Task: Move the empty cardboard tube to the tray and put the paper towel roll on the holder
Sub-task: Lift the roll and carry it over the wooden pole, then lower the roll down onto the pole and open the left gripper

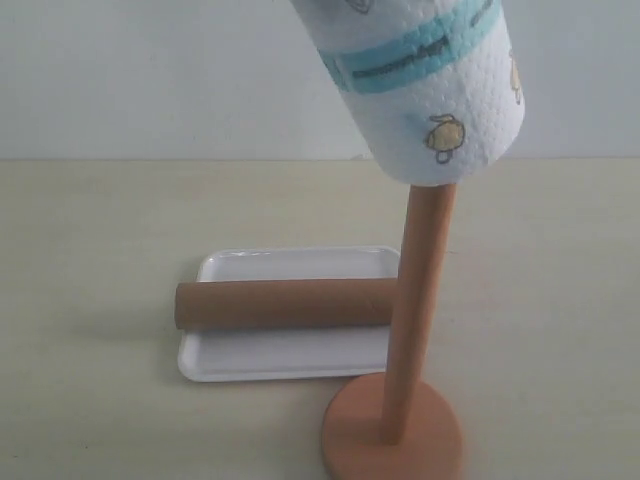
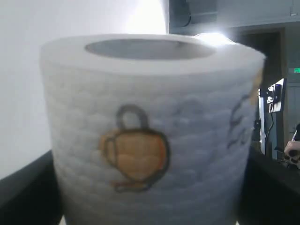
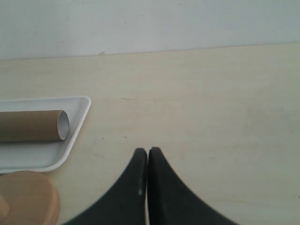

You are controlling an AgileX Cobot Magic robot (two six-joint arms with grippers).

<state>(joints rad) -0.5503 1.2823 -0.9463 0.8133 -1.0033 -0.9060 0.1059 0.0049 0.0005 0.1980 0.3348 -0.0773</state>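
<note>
The paper towel roll (image 1: 420,80) hangs tilted in the air, its lower end over the top of the holder's post (image 1: 420,300), whose tip is hidden behind it. The holder's round base (image 1: 392,435) stands in front of the tray (image 1: 290,355). The empty cardboard tube (image 1: 285,303) lies lengthwise across the tray. The roll (image 2: 150,108) fills the left wrist view, and my left gripper (image 2: 150,187) is shut on it, dark fingers (image 2: 23,192) at both sides. My right gripper (image 3: 148,151) is shut and empty over bare table, near the tube's open end (image 3: 63,125).
The pale wooden table (image 1: 540,260) runs back to a white wall. The tray's corner (image 3: 82,110) and the holder's base (image 3: 26,197) lie close to my right gripper. Neither arm shows in the exterior view.
</note>
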